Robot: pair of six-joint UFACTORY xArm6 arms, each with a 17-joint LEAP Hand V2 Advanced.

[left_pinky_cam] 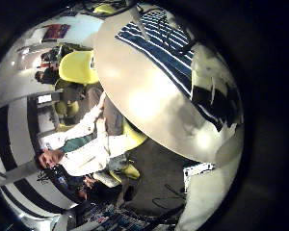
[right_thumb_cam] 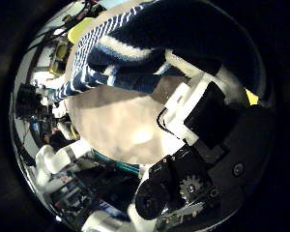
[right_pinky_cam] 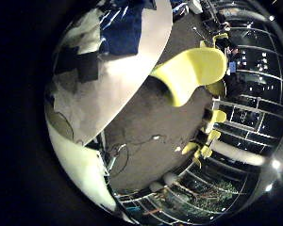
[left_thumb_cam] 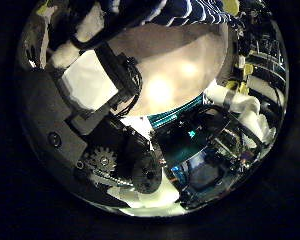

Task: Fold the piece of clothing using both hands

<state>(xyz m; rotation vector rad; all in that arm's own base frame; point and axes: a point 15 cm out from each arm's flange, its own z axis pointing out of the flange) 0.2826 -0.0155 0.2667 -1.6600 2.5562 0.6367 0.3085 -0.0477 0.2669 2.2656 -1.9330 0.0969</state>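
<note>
The striped garment (right_thumb_cam: 126,39) fills much of the right thumb side palm view, lifted off the round table (right_thumb_cam: 116,121) and bunched against my right hand (right_thumb_cam: 198,111), whose fingers curl on it. In the left thumb side palm view the same striped cloth (left_thumb_cam: 165,10) meets the curled fingers of my left hand (left_thumb_cam: 90,75) above the table (left_thumb_cam: 175,75). From the left little finger side the garment (left_pinky_cam: 164,38) stretches along the table's (left_pinky_cam: 144,91) far rim toward white and black fingers (left_pinky_cam: 217,91). The right little finger side shows the garment (right_pinky_cam: 123,28) on the table (right_pinky_cam: 94,89) beside a hand (right_pinky_cam: 75,58).
A moulded chair (right_pinky_cam: 189,71) stands on the floor close to the table's edge. More chairs (left_pinky_cam: 79,65) stand farther off in the room. The table's rim drops to the floor close by.
</note>
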